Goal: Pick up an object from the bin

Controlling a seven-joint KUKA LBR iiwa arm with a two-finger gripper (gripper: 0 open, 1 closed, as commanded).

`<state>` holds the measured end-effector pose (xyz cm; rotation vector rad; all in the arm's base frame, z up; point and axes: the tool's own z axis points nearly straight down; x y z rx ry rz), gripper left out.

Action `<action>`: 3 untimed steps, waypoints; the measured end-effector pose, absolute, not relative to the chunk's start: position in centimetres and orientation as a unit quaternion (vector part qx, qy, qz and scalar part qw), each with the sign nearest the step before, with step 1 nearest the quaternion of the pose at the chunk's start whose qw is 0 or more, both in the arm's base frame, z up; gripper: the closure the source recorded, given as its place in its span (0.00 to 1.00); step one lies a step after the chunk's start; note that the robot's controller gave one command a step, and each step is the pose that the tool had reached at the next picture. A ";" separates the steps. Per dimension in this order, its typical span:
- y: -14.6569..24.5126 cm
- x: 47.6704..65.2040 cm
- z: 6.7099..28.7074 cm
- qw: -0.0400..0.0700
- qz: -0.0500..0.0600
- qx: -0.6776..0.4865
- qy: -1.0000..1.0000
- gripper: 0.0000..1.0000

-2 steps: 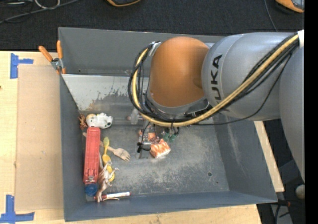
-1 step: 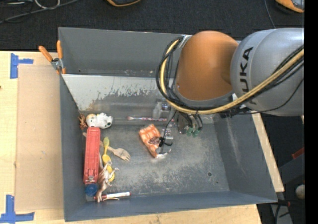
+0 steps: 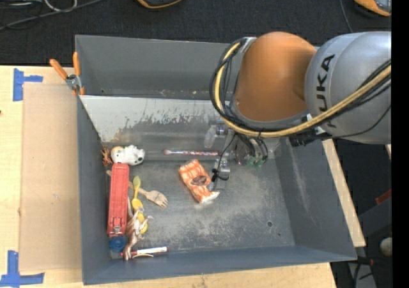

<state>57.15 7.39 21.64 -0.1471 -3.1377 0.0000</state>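
An orange crumpled packet (image 3: 196, 181) with a white end lies near the middle of the bin floor. My gripper (image 3: 221, 172) hangs just to its right, one dark fingertip touching or nearly touching the packet's upper right edge. Most of the gripper is hidden under the orange wrist cover. A thin pink and white stick (image 3: 190, 152) lies just behind the packet, toward the back wall.
Along the left wall lie a long red toy truck (image 3: 118, 200), a white and yellow toy figure (image 3: 126, 154), a tan doll arm (image 3: 153, 198), yellow bits (image 3: 137, 210) and a small white-red stick (image 3: 148, 251). The arm covers the bin's right rear.
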 end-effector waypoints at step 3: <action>8.4 57.0 16.3 0.001 0.000 -0.142 -0.990 0.00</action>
